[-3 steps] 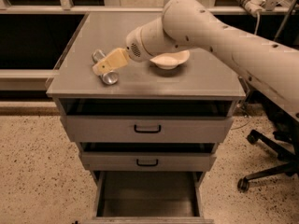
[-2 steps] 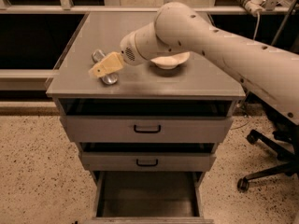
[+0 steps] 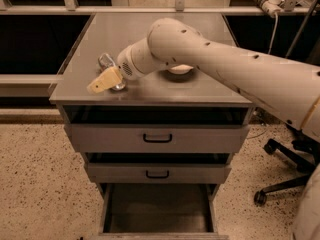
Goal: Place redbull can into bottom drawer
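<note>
End effector [image 3: 104,81], grip state can't be told, sits low at the worktop's [image 3: 150,29] front-left, against or just beside the redbull can [image 3: 106,61], with the bottom drawer [image 3: 156,208] open below; likely risk is that a nudge knocks the slim can off the edge.

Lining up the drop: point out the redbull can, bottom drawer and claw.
redbull can [image 3: 106,60]: camera view, shiny upper end.
bottom drawer [image 3: 157,209]: camera view, bare inner floor.
claw [image 3: 100,83]: camera view, tan tip, right by the can.
</note>
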`<state>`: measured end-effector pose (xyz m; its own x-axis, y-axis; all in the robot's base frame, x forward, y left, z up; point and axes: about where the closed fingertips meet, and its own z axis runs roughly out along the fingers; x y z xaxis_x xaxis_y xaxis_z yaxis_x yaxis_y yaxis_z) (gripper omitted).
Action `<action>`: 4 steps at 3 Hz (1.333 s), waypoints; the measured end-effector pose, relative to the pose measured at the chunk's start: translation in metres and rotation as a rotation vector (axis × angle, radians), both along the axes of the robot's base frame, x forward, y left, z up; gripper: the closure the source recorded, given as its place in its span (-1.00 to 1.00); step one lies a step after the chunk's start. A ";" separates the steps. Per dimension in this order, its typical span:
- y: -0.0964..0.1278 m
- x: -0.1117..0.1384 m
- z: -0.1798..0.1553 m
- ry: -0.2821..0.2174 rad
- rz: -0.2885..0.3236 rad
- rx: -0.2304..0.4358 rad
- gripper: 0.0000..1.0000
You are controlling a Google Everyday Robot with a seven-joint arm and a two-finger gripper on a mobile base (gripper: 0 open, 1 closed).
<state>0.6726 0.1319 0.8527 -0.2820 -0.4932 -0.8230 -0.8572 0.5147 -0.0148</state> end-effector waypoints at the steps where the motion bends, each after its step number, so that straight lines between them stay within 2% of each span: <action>1: 0.007 0.004 -0.017 -0.001 -0.015 -0.032 -1.00; 2: 0.008 0.004 -0.018 -0.001 -0.016 -0.034 -0.63; 4: 0.008 0.004 -0.018 -0.001 -0.016 -0.034 0.30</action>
<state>0.6771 0.1401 0.8351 -0.2888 -0.5163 -0.8062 -0.8490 0.5273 -0.0335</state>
